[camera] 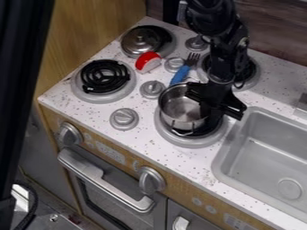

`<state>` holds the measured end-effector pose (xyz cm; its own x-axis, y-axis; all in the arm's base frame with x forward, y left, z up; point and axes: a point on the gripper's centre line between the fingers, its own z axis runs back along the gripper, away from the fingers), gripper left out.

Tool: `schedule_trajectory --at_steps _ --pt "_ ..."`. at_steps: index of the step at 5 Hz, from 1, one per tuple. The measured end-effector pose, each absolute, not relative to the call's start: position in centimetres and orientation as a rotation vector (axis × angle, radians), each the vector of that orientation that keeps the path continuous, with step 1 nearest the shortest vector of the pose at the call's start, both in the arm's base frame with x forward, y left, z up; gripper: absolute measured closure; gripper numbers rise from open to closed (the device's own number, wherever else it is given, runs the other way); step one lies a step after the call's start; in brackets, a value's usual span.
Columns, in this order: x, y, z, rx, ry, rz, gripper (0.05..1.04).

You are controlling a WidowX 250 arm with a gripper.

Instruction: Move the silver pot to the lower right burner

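Silver shows inside the pot [181, 109] over a burner [193, 141]; whether the fingers [209, 109] pinch it, I cannot tell.

You are looking at an arm [221, 58] that is wearing black nearly all over, with small grey glints breaking up its dark surface. Near the top, you are seeing a bulky, rounded joint housing [207, 20]; below it, the body is narrowing into a blockier section. Along one side, a few small pale spots are showing, too small for you to tell whether they are screws or markings. Lower down, a thin dark loop [240, 85], looking like a cable, is bowing out from the wrist. At the end, your gripper [210, 108] is showing the same black, its wide, angular body spreading broader than the wrist and forming straight, hard edges.
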<state>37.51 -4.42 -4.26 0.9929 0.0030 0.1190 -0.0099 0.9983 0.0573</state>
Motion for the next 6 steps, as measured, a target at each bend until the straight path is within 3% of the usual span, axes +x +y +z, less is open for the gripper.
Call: schedule_trajectory --at_steps 1,2,3,4,5,6 --pt "38.6 -4.6 -4.3 0.058 -0.127 0.008 0.992" --pt "38.6 -4.4 -4.2 0.066 -0.123 0.018 0.864" --pt "38.0 -4.2 -4.0 0.067 -0.110 0.067 0.580" --pt "38.2 -4.1 -1.1 0.066 -0.175 0.081 0.261" --pt "38.0 -3.7 2.0 0.050 -0.240 0.116 0.088" --pt "37.5 -3.4 5.5 0.031 -0.298 0.142 0.087"
